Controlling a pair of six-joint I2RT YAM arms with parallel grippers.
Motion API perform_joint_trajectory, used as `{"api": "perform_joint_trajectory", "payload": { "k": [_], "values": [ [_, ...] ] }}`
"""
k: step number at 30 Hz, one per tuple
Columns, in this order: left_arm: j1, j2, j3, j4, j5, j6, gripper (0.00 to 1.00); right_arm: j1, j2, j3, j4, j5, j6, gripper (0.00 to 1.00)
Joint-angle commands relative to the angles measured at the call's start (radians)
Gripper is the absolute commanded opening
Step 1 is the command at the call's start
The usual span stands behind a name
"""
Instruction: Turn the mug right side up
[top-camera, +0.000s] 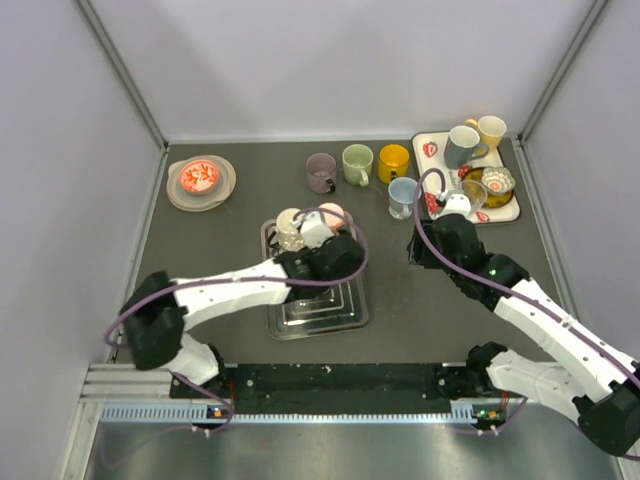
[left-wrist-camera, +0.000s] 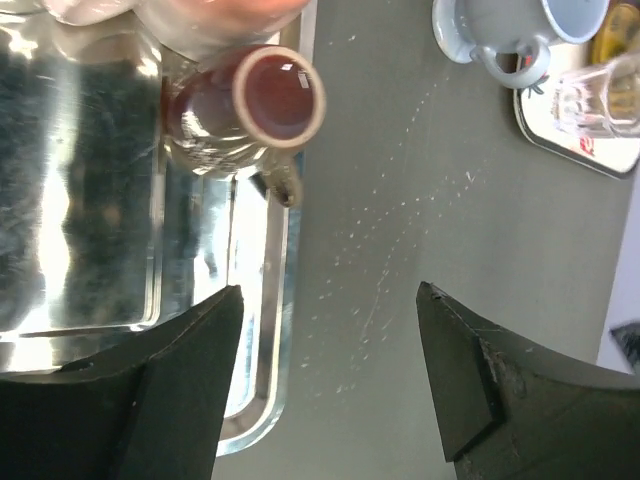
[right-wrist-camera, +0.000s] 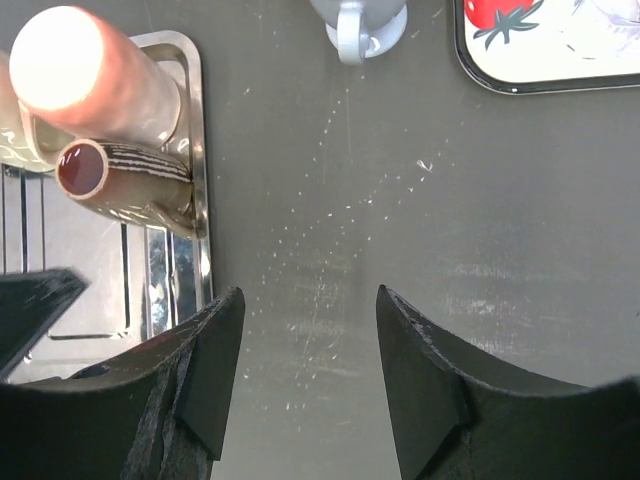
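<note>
A striped mug (right-wrist-camera: 135, 182) with a dark red bottom stands bottom up at the far right corner of the metal tray (top-camera: 318, 310); it also shows in the left wrist view (left-wrist-camera: 262, 105). A pink mug (right-wrist-camera: 92, 75) stands bottom up right behind it, also seen from above (top-camera: 333, 214). My left gripper (left-wrist-camera: 330, 290) is open and empty, well above the tray's right edge just short of the striped mug. My right gripper (right-wrist-camera: 310, 292) is open and empty over bare table to the right of the tray (top-camera: 428, 243).
A cream mug (top-camera: 288, 226) stands on the tray's far left. Purple (top-camera: 321, 172), green (top-camera: 357, 163), yellow (top-camera: 393, 161) and light blue (top-camera: 402, 195) mugs stand behind. A strawberry-print tray (top-camera: 505, 211) with cups is at far right, a plate (top-camera: 200, 182) at far left.
</note>
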Motion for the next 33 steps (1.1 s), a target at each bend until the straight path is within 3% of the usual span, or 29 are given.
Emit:
{"api": "perform_joint_trajectory", "payload": {
  "k": [1, 3, 6, 14, 20, 33],
  "values": [
    [-0.011, 0.209, 0.292, -0.473, -0.117, -0.299, 0.76, 0.008, -0.046, -0.013, 0.008, -0.012, 0.014, 0.56],
    [-0.010, 0.338, 0.453, -0.657, -0.132, -0.391, 0.75, 0.008, -0.063, -0.015, 0.002, -0.018, 0.012, 0.56],
    [-0.007, 0.438, 0.549, -0.707, -0.119, -0.424, 0.72, 0.006, -0.084, -0.010, -0.009, -0.033, 0.005, 0.56],
    [0.030, 0.463, 0.480, -0.603, -0.102, -0.487, 0.66, 0.006, -0.147, 0.001, -0.049, -0.052, -0.003, 0.56],
    [0.074, 0.472, 0.458, -0.497, -0.085, -0.441, 0.62, 0.006, -0.184, -0.002, -0.064, -0.059, -0.003, 0.56],
    [0.084, 0.519, 0.490, -0.440, -0.053, -0.398, 0.59, 0.006, -0.199, -0.022, -0.077, -0.047, -0.011, 0.57]
  ]
}}
